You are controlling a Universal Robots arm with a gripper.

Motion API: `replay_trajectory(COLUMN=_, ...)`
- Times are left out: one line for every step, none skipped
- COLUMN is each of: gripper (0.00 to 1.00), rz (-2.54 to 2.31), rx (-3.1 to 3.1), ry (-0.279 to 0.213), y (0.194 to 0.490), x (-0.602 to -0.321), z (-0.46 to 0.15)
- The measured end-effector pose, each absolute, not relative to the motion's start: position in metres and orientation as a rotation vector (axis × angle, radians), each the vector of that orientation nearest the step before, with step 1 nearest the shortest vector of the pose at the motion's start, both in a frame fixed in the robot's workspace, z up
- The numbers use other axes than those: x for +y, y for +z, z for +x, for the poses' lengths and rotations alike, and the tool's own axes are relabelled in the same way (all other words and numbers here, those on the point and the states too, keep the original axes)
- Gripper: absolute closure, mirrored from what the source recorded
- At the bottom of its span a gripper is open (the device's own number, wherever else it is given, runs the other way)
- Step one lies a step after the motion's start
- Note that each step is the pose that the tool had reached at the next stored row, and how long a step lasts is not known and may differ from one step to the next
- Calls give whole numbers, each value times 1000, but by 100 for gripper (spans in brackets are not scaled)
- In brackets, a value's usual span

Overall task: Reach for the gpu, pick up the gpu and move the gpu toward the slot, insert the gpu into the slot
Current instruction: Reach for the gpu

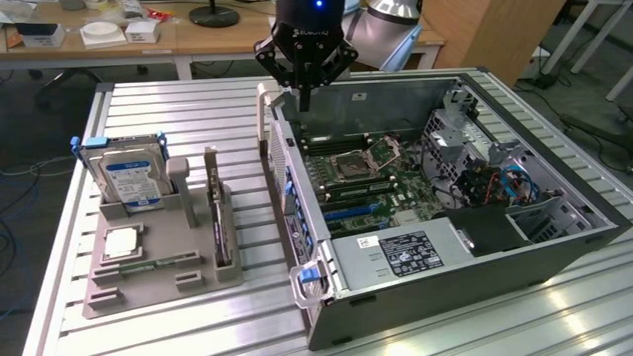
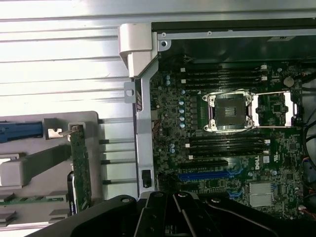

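Note:
The gpu [image 1: 219, 222] stands on edge in a grey holder [image 1: 158, 291] on the exterior view's left, its silver bracket at the far end. In the wrist view the gpu [image 2: 80, 170] is a thin green-edged card. My gripper [image 1: 302, 100] hangs shut and empty above the left side of the open computer case [image 1: 475, 256], well apart from the card. The blue slot [image 1: 348, 211] lies on the motherboard inside the case, and the wrist view has the same slot [image 2: 207, 175] just ahead of the gripper's black body [image 2: 173, 217].
The holder also carries a blue-labelled hard drive [image 1: 129, 174], a processor chip [image 1: 121, 242] and a memory stick [image 1: 158, 263]. Cables and a drive cage [image 1: 494, 178] fill the case's right side. Ribbed metal table [image 1: 188, 111] lies between holder and case. A desk [image 1: 118, 37] stands behind.

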State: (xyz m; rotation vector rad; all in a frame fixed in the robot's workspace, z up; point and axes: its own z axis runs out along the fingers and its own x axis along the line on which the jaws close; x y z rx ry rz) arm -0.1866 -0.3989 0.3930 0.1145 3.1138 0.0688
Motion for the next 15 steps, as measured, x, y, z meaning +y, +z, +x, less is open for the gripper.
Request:
replay_trajectory(gripper=90, rz=114, rx=3114, ry=69, y=393, x=-399, z=-187)
replay_trajectory(gripper=90, rz=114, rx=3114, ry=69, y=393, x=-399, z=-188)
replay_trajectory(gripper=90, rz=114, rx=3114, ry=69, y=393, x=-399, z=-189)
replay_trajectory(gripper=90, rz=115, rx=3114, ry=69, y=393, x=-399, z=-190)
replay_trajectory(gripper=90, rz=114, rx=3114, ry=69, y=393, x=-399, z=-190)
replay_trajectory(gripper=90, rz=115, rx=3114, ry=69, y=393, x=-399, z=-191)
replay_trajectory(gripper=90, rz=115, rx=3114, ry=69, y=393, x=-399, z=-192)
replay_trajectory(gripper=90, rz=115, rx=3114, ry=69, y=393, x=-399, z=-193)
replay_trajectory(gripper=90, rz=115, rx=3114, ry=69, y=393, x=-399, z=-194)
replay_trajectory(gripper=90, rz=115, rx=3114, ry=69, y=393, x=-399, z=-195)
replay_trajectory(gripper=90, rz=115, rx=3114, ry=69, y=393, x=-399, z=-196)
replay_trajectory(gripper=90, rz=115, rx=3114, ry=69, y=393, x=-399, z=-198)
replay_trajectory(gripper=90, rz=115, rx=3114, ry=69, y=393, x=-399, z=-199)
replay_trajectory(gripper=90, rz=114, rx=3114, ry=69, y=393, x=-399, z=-201)
replay_trajectory(gripper=90, rz=115, rx=3114, ry=69, y=393, x=-399, z=-203)
